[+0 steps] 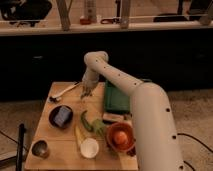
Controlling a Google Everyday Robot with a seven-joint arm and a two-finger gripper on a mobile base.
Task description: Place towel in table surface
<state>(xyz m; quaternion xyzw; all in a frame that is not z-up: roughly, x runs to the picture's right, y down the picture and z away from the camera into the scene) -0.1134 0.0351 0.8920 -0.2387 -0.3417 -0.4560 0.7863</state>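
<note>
White robot arm [135, 95] reaches from lower right, elbow bent high, wrist pointing down over the far part of the light wooden table [50, 136]. Green tray [117, 96] lies on the table's right side. Gripper [86, 93] hangs just left of tray.

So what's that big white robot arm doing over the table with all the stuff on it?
The robot's gripper is reaching down over the far part of the wooden table, between the white spoon and the green tray. The tray lies flat along the table's right side. Nearer the front sit a dark bowl, an orange bowl, a white cup and a small metal cup.
</note>
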